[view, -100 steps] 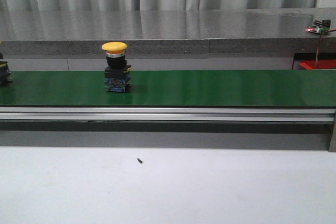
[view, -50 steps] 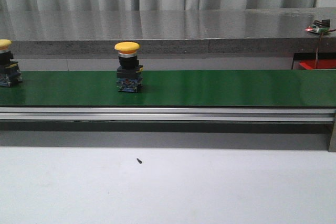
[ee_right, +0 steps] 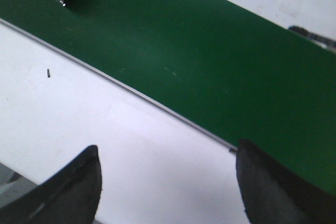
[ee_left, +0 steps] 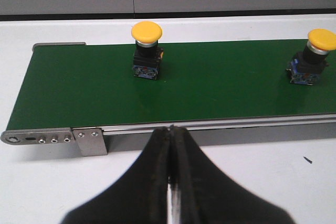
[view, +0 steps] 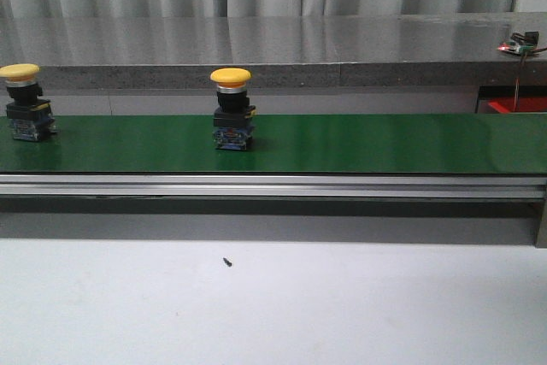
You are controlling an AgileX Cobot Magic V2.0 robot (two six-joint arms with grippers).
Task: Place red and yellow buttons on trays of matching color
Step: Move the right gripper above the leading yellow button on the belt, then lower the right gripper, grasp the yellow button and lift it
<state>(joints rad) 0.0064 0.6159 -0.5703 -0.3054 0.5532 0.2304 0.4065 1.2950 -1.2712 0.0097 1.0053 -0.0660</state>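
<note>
Nothing sorted: two yellow buttons [view: 232, 109] [view: 20, 100] riding belt [view: 359, 143]. Left end effector [ee_left: 171, 145] pressed together; right end effector [ee_right: 168, 182] spread, empty.

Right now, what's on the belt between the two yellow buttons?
Nothing: in the front view only bare green belt separates the left button from the middle button.

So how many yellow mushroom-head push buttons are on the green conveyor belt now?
2. One yellow mushroom-head push button stands left of the green conveyor belt's middle; the other near its left end. None appear hidden.
</note>
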